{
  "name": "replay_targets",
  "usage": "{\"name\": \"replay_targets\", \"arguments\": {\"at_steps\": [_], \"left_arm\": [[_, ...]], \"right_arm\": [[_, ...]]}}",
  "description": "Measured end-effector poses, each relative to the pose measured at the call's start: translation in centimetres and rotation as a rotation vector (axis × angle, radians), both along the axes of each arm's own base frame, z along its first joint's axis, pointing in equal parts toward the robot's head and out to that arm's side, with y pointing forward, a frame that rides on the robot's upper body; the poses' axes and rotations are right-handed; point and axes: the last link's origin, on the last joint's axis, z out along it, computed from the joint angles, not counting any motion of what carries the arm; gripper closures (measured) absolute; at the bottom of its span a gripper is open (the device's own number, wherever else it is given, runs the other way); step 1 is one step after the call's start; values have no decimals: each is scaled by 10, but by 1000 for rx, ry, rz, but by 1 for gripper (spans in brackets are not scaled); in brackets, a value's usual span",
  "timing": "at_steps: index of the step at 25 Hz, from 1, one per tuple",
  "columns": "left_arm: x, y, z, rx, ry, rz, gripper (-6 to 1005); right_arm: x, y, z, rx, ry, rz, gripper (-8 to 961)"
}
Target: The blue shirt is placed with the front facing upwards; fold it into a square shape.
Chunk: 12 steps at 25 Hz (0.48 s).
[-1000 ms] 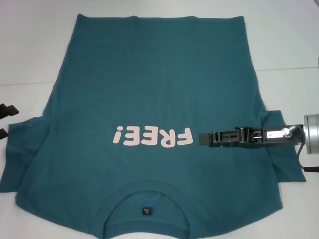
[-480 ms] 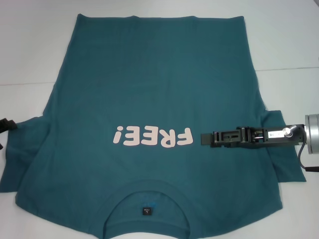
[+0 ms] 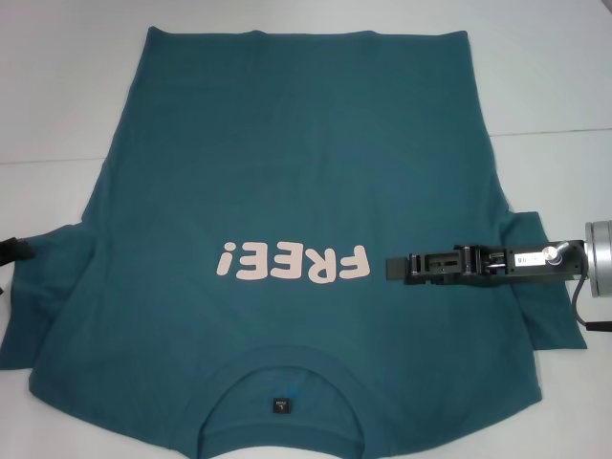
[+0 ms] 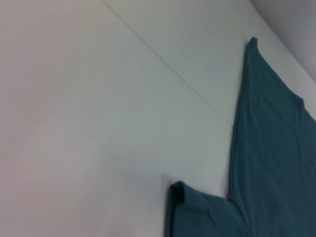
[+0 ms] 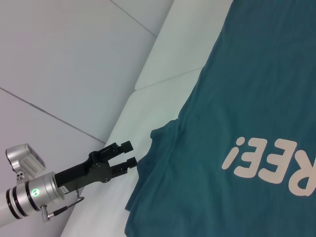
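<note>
The blue shirt (image 3: 287, 191) lies spread flat on the white table (image 3: 57, 96), print side up, its collar (image 3: 280, 382) toward the robot and its hem at the far side. The pink "FREE!" print (image 3: 292, 261) crosses the chest. The right gripper (image 3: 390, 267) reaches in over the shirt from the right sleeve (image 3: 545, 287), its tip just beside the end of the print; whether its fingers are spread or pressed together cannot be told. The left gripper (image 5: 129, 153) sits at the edge of the shirt's left sleeve (image 5: 158, 143), its two fingers (image 5: 127, 146) wide apart, pinching nothing.
</note>
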Motion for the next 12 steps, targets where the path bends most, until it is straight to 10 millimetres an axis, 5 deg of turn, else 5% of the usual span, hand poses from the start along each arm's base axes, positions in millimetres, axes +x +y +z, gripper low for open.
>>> {"name": "replay_targets", "arguments": {"at_steps": [12], "left_arm": [[4,2,-8,-34,16,-14,202]], "right_arm": [[3,-1,1,9,-2,-12,356]]}}
